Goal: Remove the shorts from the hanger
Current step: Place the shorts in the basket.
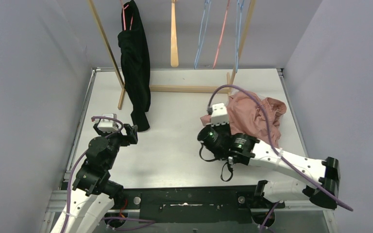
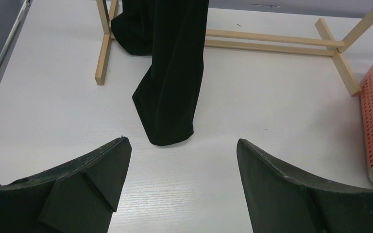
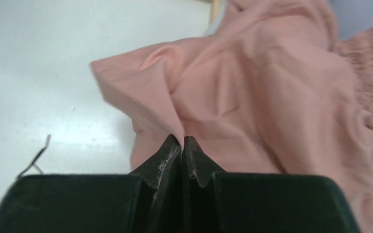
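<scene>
My right gripper is pressed together at a fold of the pink shorts, which hang over the basket. The cloth is truly pinched and lifted. My left gripper gapes before the dark shorts hanging from the wooden rack. The surface is smooth and white, the grey walls close.

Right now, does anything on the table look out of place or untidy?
No: the dusty pink fabric shorts hang over the basket on the right of the white table, pinched by the right gripper.
</scene>
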### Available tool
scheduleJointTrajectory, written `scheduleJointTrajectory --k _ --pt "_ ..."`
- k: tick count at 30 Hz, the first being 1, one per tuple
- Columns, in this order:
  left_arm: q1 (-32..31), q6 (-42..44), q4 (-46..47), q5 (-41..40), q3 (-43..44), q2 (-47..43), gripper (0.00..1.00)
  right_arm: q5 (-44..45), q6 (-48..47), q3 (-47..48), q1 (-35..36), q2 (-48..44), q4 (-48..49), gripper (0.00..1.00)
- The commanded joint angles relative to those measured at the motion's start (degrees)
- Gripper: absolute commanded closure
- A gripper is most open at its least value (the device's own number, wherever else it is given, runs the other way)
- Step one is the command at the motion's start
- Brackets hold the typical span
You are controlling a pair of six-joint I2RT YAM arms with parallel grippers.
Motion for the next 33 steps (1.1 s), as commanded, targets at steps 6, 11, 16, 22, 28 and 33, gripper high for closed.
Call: scheduleJointTrajectory --k 6,11,16,22,28,33 --pt "-0.2 0.2 2.5 0.0 1.4 -0.4 0.20 9.6 11.1 0.2 -15.8 -10.3 -4.2 1.00" --pt "-0.2 0.3 2.5 0.0 1.4 -0.2 0.20 2.7 9.3 -2.7 -25.8 -11.1 -0.4 0.99" --pt "-0.2 0.3 2.6 -0.1 1.3 -0.2 0.20 -12.7 11.8 -12.2 -35.8 -8.8 5.8 0.97" --pt "-0.2 0.3 2.7 0.1 1.3 0.1 0.20 -28.8 14.6 -21.1 -41.8 -2.6 12.7 0.95" --pt "-0.2 0.4 2.6 -0.2 1.3 0.1 0.20 -32.1 18.6 -25.0 -39.2 4.1 14.2 0.94" --pt "-0.2 0.4 2.6 0.1 1.3 0.2 0.20 -30.0 17.4 -21.3 -35.5 1.3 10.8 0.88"
